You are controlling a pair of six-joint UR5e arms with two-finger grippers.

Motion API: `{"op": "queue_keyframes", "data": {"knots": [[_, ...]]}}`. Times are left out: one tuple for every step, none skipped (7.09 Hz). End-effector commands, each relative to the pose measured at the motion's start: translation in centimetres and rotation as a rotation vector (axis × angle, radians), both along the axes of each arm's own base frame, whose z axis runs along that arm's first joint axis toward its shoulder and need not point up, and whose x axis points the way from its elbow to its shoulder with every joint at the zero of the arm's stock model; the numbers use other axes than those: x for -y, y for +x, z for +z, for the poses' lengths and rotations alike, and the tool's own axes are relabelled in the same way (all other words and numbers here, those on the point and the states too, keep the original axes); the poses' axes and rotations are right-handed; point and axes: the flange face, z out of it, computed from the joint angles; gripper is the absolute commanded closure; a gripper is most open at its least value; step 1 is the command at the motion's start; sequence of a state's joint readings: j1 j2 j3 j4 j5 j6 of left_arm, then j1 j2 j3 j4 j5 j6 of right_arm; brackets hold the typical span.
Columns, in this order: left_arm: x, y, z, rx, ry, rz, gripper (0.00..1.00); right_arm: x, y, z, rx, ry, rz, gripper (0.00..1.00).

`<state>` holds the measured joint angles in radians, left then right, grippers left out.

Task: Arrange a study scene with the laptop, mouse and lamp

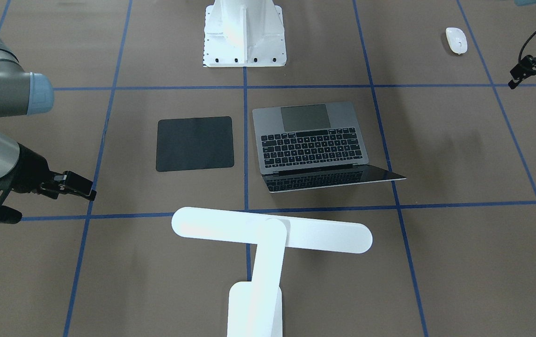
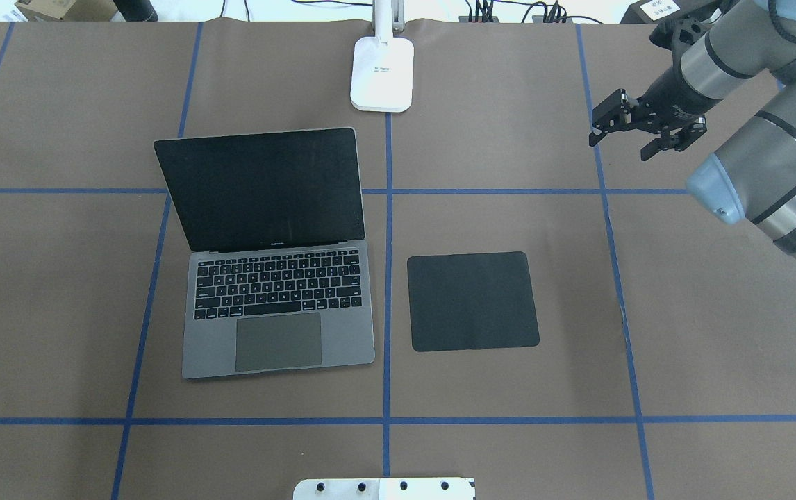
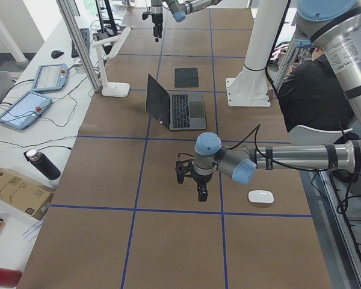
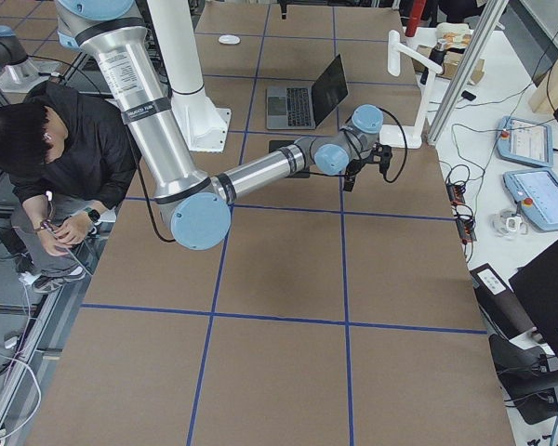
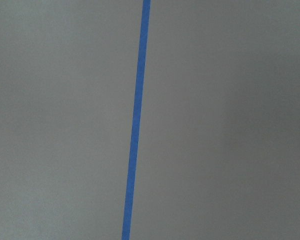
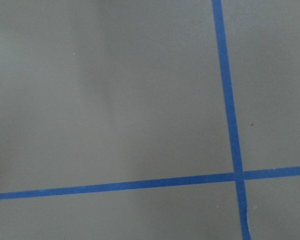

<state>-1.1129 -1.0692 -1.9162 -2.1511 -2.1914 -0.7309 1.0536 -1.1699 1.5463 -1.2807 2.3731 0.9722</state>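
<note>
One relation counted: the mouse lay upper right of the front view on the counter, long axis up-frame, near and up-left of the empty, wide left claw; the right claw, also wide and empty, sat well apart.

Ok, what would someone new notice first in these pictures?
The open laptop in the middle, with a black mat flat beside it on the robot's right. Then the tall white lamp standing across from the robot, and the small white mouse lying alone far out on the robot's left.
</note>
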Motion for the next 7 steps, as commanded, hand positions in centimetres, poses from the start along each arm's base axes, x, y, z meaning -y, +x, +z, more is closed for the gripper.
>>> {"op": "queue_keyframes", "data": {"knots": [[-3.8,4.7,1.0,0.001,-0.005,0.018,0.0,-1.2,1.6,1.4,-0.007,0.007,0.0,0.01],[-4.7,4.7,1.9,-0.044,-0.014,0.036,0.0,-1.3,1.6,1.3,-0.006,0.009,0.0,0.01],[-7.0,3.3,4.1,-0.064,-0.004,0.058,0.0,-1.5,1.5,1.1,-0.004,0.013,-0.003,0.01],[-8.9,2.0,4.9,-0.09,-0.011,0.033,0.0,-2.1,1.8,1.1,-0.003,0.012,-0.005,0.01],[-9.9,1.8,5.2,-0.086,-0.031,0.04,0.0,-3.3,2.2,1.5,-0.002,0.014,-0.008,0.01],[-10.2,2.4,5.2,-0.086,-0.071,0.029,0.0,-3.7,2.3,2.0,-0.006,0.009,-0.009,0.01],[-10.8,4.0,5.0,-0.088,-0.106,0.031,0.0,-3.8,2.4,2.2,-0.008,0.006,-0.009,0.01]]}}
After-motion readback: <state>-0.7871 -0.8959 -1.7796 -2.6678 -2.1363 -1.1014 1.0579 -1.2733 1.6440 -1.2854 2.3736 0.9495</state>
